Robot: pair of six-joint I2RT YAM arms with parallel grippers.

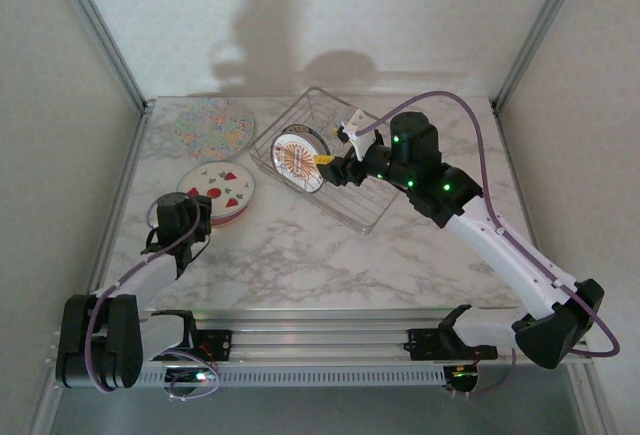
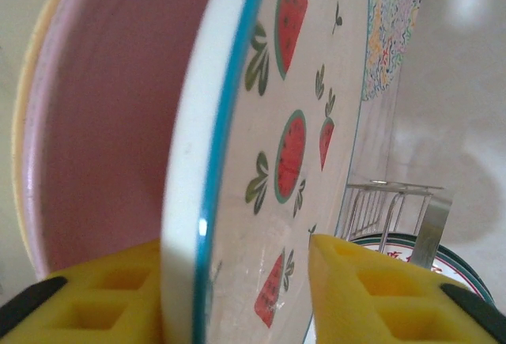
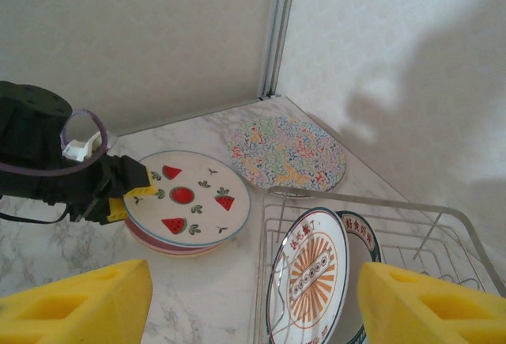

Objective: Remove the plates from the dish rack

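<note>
Yellow fingers point(image 2: 87, 296) of the left end effector point(image 2: 235, 249) sit closest in the left wrist view, one on each side of the rim of the fruit plate point(image 2: 294, 142) — white, blue-edged, painted with red watermelon slices. Whether the pads squeeze that rim or merely bracket it I cannot tell. This plate lies flat on top of a plain plate point(image 2: 103, 122), pinkish inside with a yellow outer edge. The pair rests on the marbled worktop point(image 1: 300, 255) left of centre, outside the dish rack point(image 1: 366, 211). Beyond them, toward the back left corner, the large pastel patterned plate point(image 1: 215, 125) lies flat on the worktop, near the stack but apart from it.

The right end effector point(image 3: 253, 308) hovers over the rack with its fingers point(image 3: 431, 304) spread wide and nothing between them. Below it the sunburst plate point(image 3: 310, 277) stands on edge among the tines, leaning a little. Just behind it a dark green rim point(image 3: 365, 237) with red characters shows — a separate plate or part of the same one, I cannot tell.
</note>
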